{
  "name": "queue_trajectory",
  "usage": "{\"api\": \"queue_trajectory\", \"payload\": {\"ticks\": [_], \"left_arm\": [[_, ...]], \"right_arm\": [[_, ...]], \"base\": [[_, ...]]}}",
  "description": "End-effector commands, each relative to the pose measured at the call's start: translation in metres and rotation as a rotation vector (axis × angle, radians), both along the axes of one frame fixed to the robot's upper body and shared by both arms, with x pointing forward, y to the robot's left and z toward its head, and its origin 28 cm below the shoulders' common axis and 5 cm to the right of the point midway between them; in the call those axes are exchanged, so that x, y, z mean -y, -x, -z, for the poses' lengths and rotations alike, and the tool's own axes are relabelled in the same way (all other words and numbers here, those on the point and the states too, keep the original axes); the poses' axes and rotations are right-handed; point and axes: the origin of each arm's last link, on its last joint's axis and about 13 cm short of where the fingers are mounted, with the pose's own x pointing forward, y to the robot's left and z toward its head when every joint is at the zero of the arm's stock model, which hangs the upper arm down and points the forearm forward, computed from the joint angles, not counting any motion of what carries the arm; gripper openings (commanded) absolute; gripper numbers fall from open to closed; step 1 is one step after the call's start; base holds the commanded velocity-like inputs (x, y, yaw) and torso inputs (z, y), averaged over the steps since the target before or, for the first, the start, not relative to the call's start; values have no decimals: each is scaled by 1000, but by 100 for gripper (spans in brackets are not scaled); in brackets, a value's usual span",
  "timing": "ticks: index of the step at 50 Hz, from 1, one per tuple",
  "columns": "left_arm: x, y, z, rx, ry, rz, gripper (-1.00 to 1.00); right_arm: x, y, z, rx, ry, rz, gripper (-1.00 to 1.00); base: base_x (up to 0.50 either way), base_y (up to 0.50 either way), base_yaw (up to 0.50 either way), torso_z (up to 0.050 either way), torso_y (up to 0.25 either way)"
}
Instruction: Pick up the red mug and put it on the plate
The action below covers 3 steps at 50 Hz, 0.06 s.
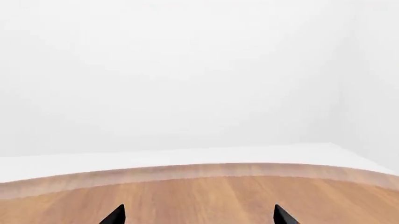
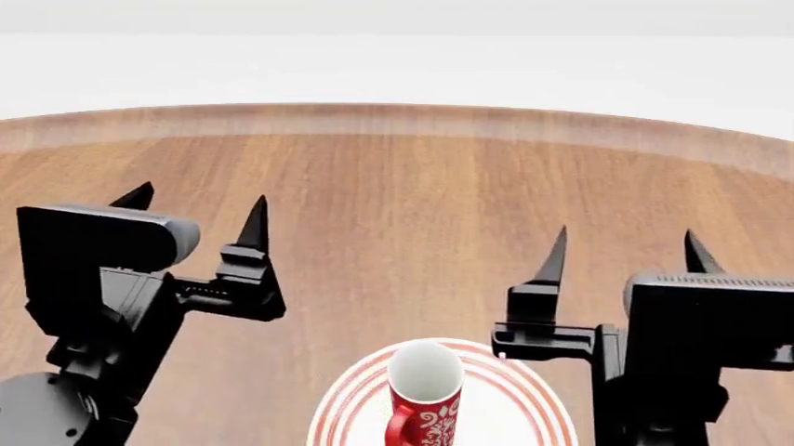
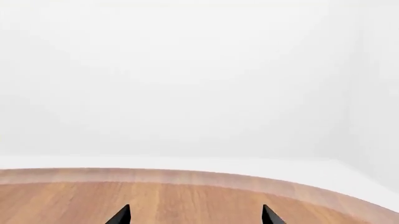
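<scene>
At the six o'clock edge of my head view, the red mug (image 2: 425, 401) with its white floral pattern stands upright on the plate (image 2: 527, 409), a round white one ringed in red. The mug's white inside faces up and its red handle points toward seven o'clock. Both sit on the wooden table (image 2: 397, 214), whose curved far edge runs across at twelve o'clock.

My left gripper (image 2: 196, 211) hangs at about ten o'clock of the mug, fingers spread apart and holding nothing, well clear of the plate. My right gripper (image 2: 623, 249) is at about two o'clock of the mug, its fingers likewise apart and empty; the base of its nearer finger stands just beside the plate's rim, though I cannot tell whether it touches.

From my left wrist view only the two dark fingertips (image 1: 115, 215) show, spread wide over bare wood. My right wrist view gives the same: fingertips (image 3: 121, 215) parted, wooden tabletop (image 3: 187, 200) beyond, then white wall.
</scene>
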Motion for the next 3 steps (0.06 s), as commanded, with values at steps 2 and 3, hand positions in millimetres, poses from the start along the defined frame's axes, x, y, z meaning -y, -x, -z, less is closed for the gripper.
{"api": "queue_trajectory", "payload": {"ticks": [2, 3], "left_arm": [[-4, 6, -10, 82, 14, -33, 100], [-4, 7, -11, 88, 15, -30, 100]], "right_arm": [[-4, 10, -10, 71, 33, -11, 100], [-4, 11, -11, 79, 34, -13, 100]], "base": [[0, 0, 0, 0, 0], [0, 0, 0, 0, 0]]}}
